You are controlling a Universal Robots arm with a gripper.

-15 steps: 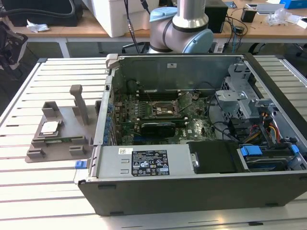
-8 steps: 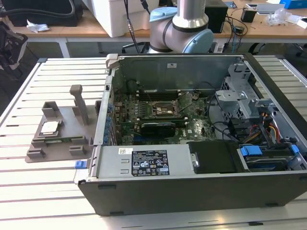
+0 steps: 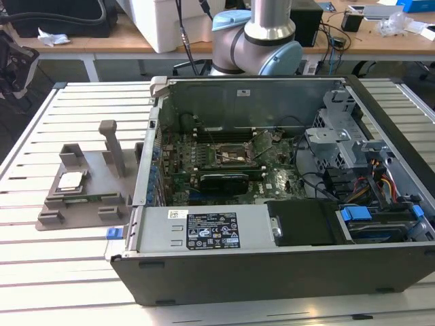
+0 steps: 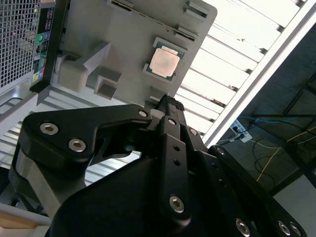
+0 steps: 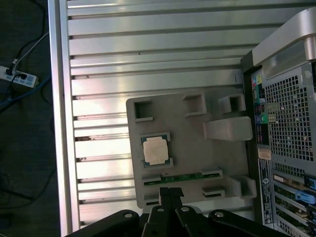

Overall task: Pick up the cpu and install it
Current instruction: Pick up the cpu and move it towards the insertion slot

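Two black fingers (image 5: 165, 199) of the claw (image 5: 170, 191) are pressed together at their tips with no gap between them, and they grip nothing. In both wrist views the claw hangs in the air over one edge of a grey moulded tray (image 5: 197, 153), apart from everything on it. The cpu (image 5: 156, 149) lies flat in a square recess of that tray, a little beyond the fingertips. It is a small square chip with a pale silvery metal top and a thin dark green border. In the second wrist view its top looks faintly pink. Between the cpu and the claw, a thin green strip (image 5: 182, 176) sits in a narrow slot of the tray. The tray also has several shallow square pockets, raised blocks and one tall upright post (image 3: 113, 146). In the exterior view the tray rests on a slatted metal table (image 3: 41, 272), just beside an open computer case (image 3: 272, 272) that lies on its side to the exterior view's right. Inside the case are a green motherboard (image 3: 183, 187) with a metal-framed square socket (image 3: 229, 156) near its middle, loose cables, and a drive cage with blue tabs (image 3: 355, 213). A black label (image 3: 212, 231) on a silver box inside the case carries white print and symbols, too small to read. The robot arm (image 3: 262, 34), silver with pale blue caps, rises behind the case.
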